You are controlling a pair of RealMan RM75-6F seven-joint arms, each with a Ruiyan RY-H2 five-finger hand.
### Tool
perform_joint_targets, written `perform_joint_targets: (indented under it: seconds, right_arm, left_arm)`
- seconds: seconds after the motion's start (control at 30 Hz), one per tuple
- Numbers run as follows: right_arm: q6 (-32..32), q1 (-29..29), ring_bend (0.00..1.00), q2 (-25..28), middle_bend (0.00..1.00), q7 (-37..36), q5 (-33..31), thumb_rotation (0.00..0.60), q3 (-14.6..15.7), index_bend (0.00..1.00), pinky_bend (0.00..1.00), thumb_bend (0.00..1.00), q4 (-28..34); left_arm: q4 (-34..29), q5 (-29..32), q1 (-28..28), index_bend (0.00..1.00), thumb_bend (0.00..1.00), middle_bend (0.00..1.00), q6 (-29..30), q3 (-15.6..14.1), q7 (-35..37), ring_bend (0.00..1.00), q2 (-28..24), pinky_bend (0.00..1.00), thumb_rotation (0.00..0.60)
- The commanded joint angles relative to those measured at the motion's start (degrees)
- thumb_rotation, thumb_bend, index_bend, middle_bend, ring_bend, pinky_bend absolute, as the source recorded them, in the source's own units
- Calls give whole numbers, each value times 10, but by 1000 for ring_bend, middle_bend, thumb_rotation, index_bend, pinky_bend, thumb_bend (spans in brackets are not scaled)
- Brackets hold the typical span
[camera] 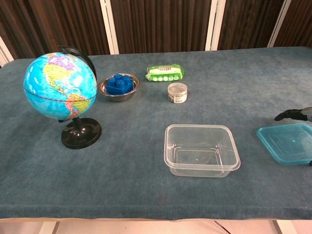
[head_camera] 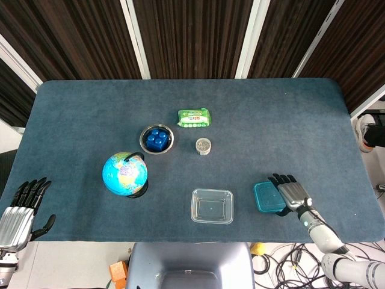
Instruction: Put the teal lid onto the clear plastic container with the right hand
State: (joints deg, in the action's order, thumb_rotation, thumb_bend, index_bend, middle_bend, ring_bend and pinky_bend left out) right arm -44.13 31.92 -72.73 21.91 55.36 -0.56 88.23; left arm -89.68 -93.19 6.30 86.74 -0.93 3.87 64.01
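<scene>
The teal lid (head_camera: 267, 197) lies flat on the table (head_camera: 289, 120) near its near right edge, just right of the clear plastic container (head_camera: 212, 206) and apart from it. The container's long axis runs left to right; the lid looks nearly square, slightly turned. The right hand (head_camera: 289, 194) rests at the lid's right side, fingers pointing far — whether it grips the lid I cannot tell. The left hand (head_camera: 21, 208) hangs off the near left corner, fingers apart, holding nothing.
</scene>
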Motion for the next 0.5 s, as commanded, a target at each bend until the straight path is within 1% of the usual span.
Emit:
perform_joint_targets:
  seconds: [0.03,0.23,0.3,0.37,0.5]
  right_arm:
    - [2,3,0,-1,0,-2,-2,600,2,0,0,26,-3]
    - [10,10,0,-4,0,-6,-12,600,5,1,0,26,-9]
    - [12,12,0,-6,0,-6,-14,600,6,18,0,29,-12]
    - [12,14,0,-8,0,-7,-16,600,7,70,0,37,-14]
    - [9,15,0,-10,0,-10,-16,600,8,136,0,41,-16]
  left_arm:
    - [0,0,-1,0,350,39,2,0,-1,0,0,0,600]
    - [-1,1,-1,0,349,39,1,0,-2,0,0,0,600]
    - [-1,0,-1,0,350,39,2,0,-2,0,0,0,600]
    - [-1,-1,-1,0,350,39,3,0,-1,0,0,0,600]
    - [-2,-2,-2,0,350,39,3,-1,-1,0,0,0,600]
